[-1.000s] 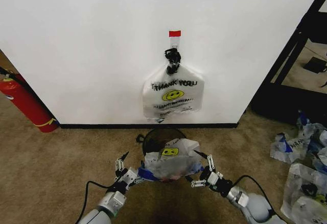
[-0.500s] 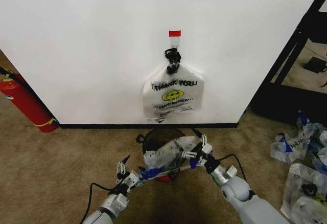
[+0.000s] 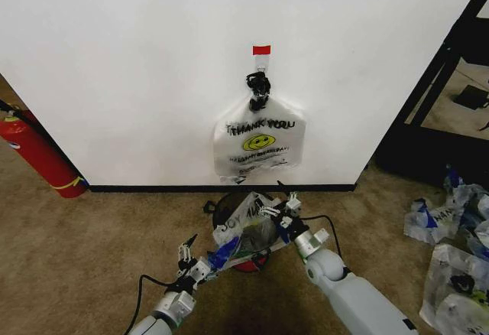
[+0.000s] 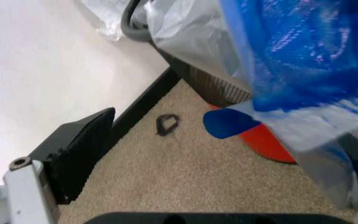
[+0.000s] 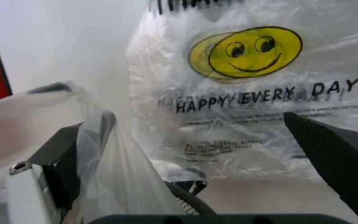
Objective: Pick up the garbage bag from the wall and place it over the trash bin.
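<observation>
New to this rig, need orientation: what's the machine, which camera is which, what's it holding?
It is a wheeled robot with two arms. The wide picture comes from its head, looking down at carpet and a white wall. The other two come from cameras on each wrist. The left hand and right hand, both open, stretch a thin garbage bag between them over the black trash bin. A bundle of bags hangs on the wall. A fire extinguisher stands at the left.

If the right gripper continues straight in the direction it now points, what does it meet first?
Probably the bundle of bags hanging on the wall: it lies straight ahead between the right gripper fingers. Depth is unclear, and the garbage bag drapes one finger.
</observation>
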